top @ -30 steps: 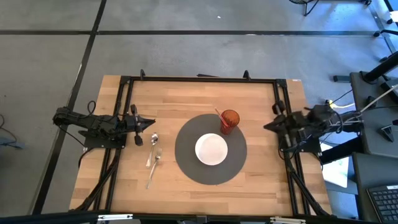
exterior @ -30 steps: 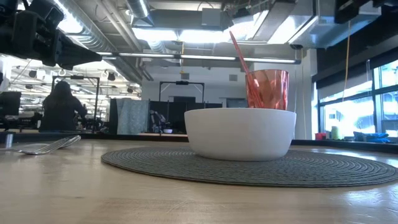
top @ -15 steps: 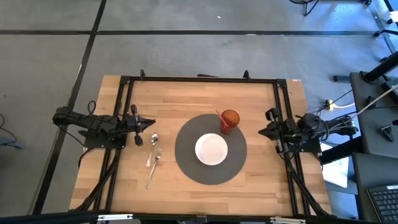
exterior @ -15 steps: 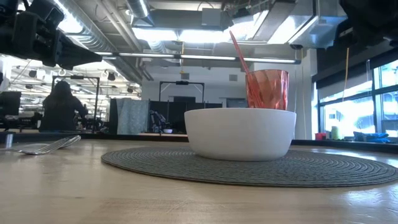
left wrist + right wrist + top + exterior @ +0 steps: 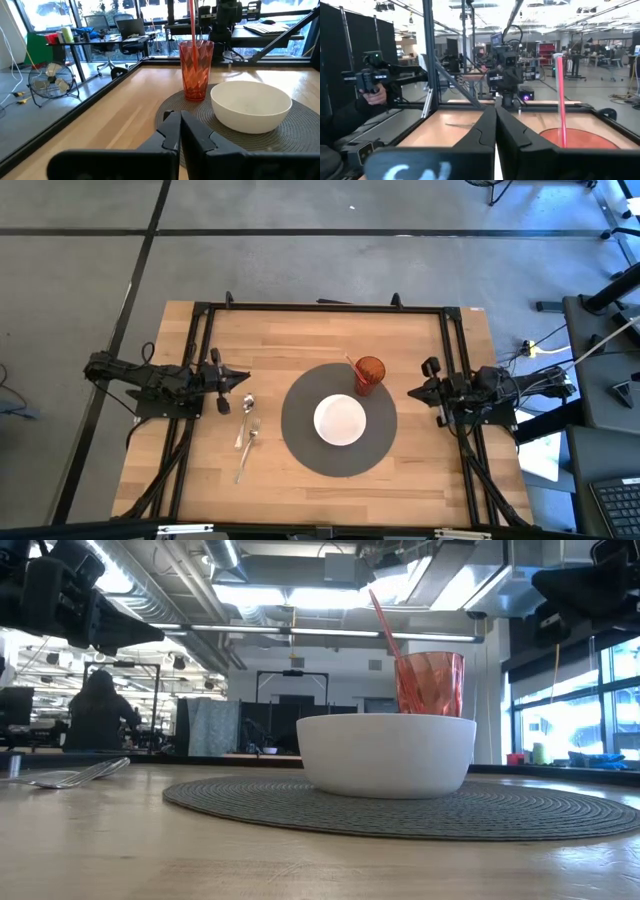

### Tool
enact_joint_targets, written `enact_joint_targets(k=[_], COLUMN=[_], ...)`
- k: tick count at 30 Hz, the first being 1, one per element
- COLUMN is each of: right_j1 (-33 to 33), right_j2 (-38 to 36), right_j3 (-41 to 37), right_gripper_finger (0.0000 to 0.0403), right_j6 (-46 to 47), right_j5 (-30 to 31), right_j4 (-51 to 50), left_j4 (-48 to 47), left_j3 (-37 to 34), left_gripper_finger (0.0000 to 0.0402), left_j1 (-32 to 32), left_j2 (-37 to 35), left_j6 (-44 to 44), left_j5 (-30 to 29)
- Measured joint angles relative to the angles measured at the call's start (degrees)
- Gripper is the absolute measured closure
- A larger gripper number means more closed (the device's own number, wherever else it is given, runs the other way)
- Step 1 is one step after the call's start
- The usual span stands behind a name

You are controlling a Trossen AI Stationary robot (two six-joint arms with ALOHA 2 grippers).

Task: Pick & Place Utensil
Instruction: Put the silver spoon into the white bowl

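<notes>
A metal spoon [image 5: 247, 413] and fork [image 5: 247, 448] lie flat side by side on the wood left of the grey round placemat [image 5: 300, 442]; they also show in the low view [image 5: 75, 776]. On the mat stand a white bowl [image 5: 340, 420] and a red cup [image 5: 369, 375] with a red stick leaning in it [image 5: 191, 22]. My left gripper [image 5: 243, 380] hovers just beyond the spoon's bowl, shut [image 5: 179, 131]. My right gripper [image 5: 412, 393] hangs right of the mat, shut [image 5: 495, 127], pointing toward the cup.
A black frame [image 5: 320, 307] runs around the tabletop. Bare wood lies along the near and far sides of the mat. A person [image 5: 98, 710] sits in the room beyond, and a hand holding a device [image 5: 372, 92] shows off the table.
My right gripper has moved from the table's right edge toward the placemat and cup, a short way leftward and slightly nearer. It comes into the low view at the upper right. The utensils, bowl and cup have stayed where they were.
</notes>
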Motion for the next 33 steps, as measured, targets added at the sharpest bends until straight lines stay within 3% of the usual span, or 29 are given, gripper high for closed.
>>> enact_joint_targets(k=[5, 9, 13, 17, 21, 24, 28, 33], right_j1=[0.0, 0.0, 0.0, 0.0, 0.0, 0.0, 0.0, 0.0], right_j2=[0.0, 0.0, 0.0, 0.0, 0.0, 0.0, 0.0, 0.0], right_j3=[0.0, 0.0, 0.0, 0.0, 0.0, 0.0, 0.1, 0.1], right_gripper_finger=[0.0393, 0.0394, 0.0399, 0.0394, 0.0384, 0.0385, 0.0396, 0.0396], right_j6=[0.0, 0.0, 0.7, 1.8, 1.8, 1.7, 1.9, 2.6], right_j5=[1.2, 2.4, 2.4, 2.4, 2.4, 2.4, 2.4, 2.4], right_j4=[0.0, -0.1, -0.1, -0.4, -0.4, -0.4, -0.4, -0.5], left_j4=[0.0, 1.6, 2.8, 10.9, 10.3, 1.1, -19.1, -46.3], left_j3=[0.0, 0.0, 1.3, 2.8, 7.6, 14.7, 27.6, 41.2], left_gripper_finger=[0.0396, 0.0396, 0.0396, 0.0400, 0.0399, 0.0400, 0.0400, 0.0400], left_j1=[0.0, 0.0, -0.6, -3.4, -6.8, -9.2, -11.6, -12.4], left_j2=[0.0, 0.0, 1.6, 7.7, 17.6, 26.4, 39.7, 57.3], left_j6=[-1.6, -12.4, -16.3, -14.8, -15.1, -21.6, -34.9, -57.0], left_j5=[-0.1, -1.6, -0.7, -1.0, -5.3, -8.3, -10.3, -6.3])
